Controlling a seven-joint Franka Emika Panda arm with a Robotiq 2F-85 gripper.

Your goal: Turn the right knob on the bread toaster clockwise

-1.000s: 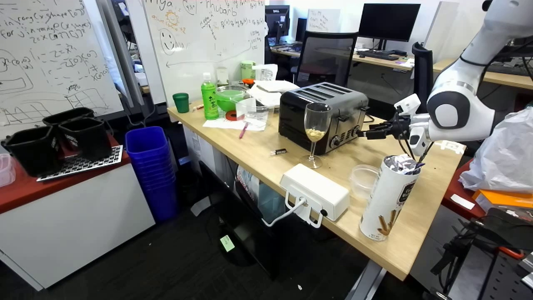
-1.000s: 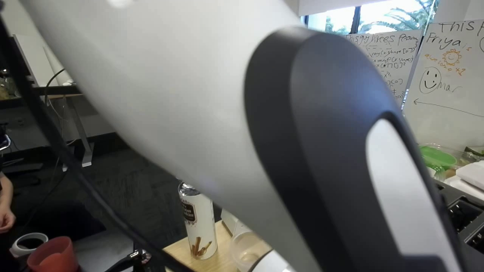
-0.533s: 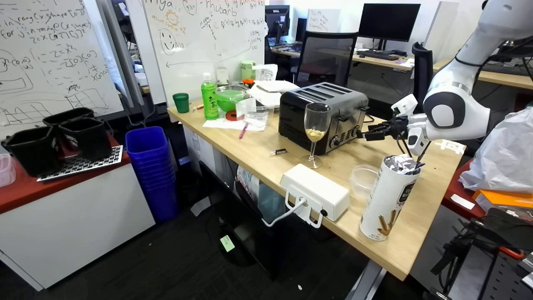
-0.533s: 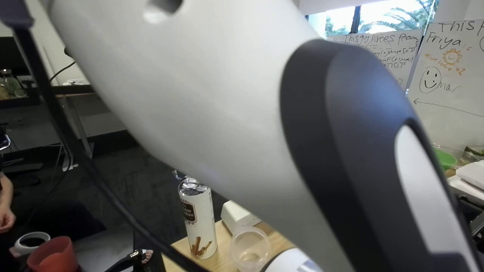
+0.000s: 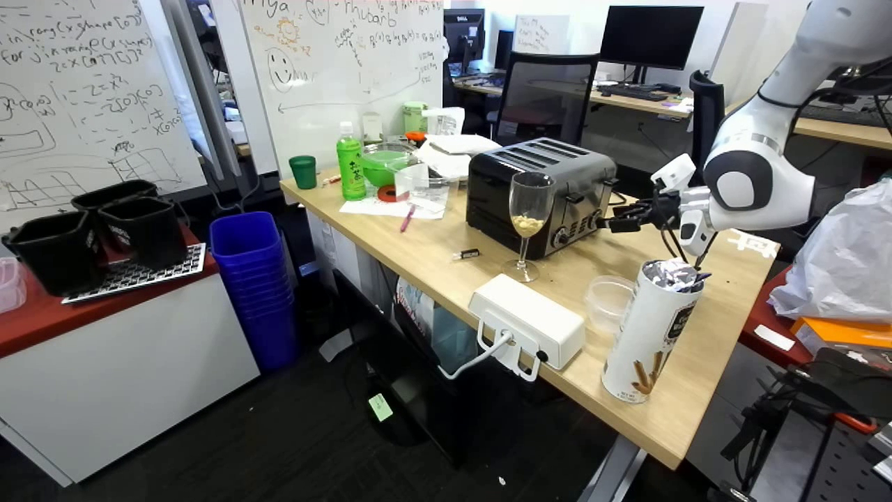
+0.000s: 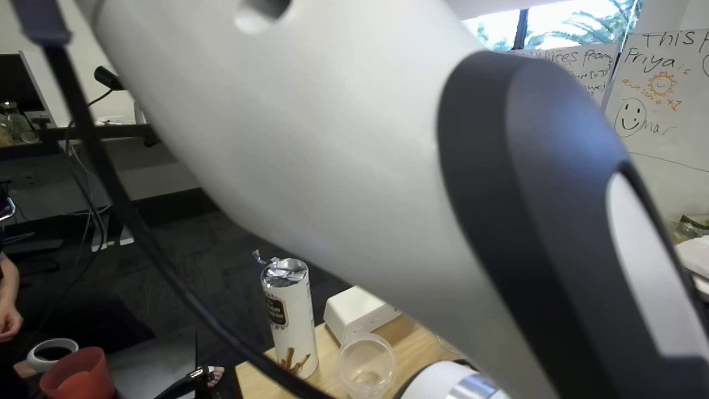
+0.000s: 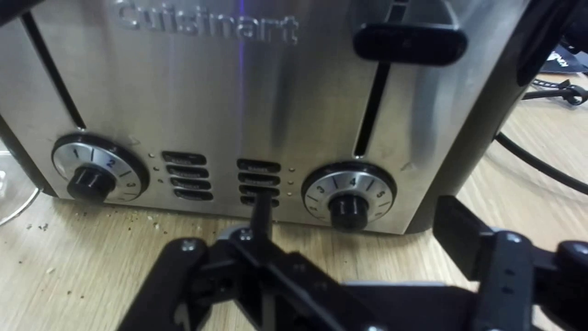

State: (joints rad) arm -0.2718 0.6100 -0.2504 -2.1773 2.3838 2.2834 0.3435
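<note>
The chrome toaster [image 5: 536,195] stands on the table with its dials facing my arm. It fills most of the wrist view, where its brushed front [image 7: 206,92] shows. The right knob [image 7: 349,212] is a black stub on a silver numbered dial, with 4 at the top. My gripper [image 7: 355,209] is open. One finger is left of the knob, over the button column; the other is right, beyond the toaster's corner. Neither visibly touches the knob. The gripper also shows in an exterior view [image 5: 613,222] close to the toaster front. In an exterior view my arm [image 6: 332,138] hides most of the toaster.
A wine glass with nuts [image 5: 527,224] stands close beside the toaster's left front. A white box [image 5: 527,317], a clear cup [image 5: 606,303] and a tall white canister [image 5: 648,341] stand along the table's near edge. A left knob [image 7: 92,184] is on the toaster.
My arm has shifted slightly left in an exterior view and right in an exterior view that it mostly fills. The fingertips stay close to the toaster front. The toaster has not moved.
</note>
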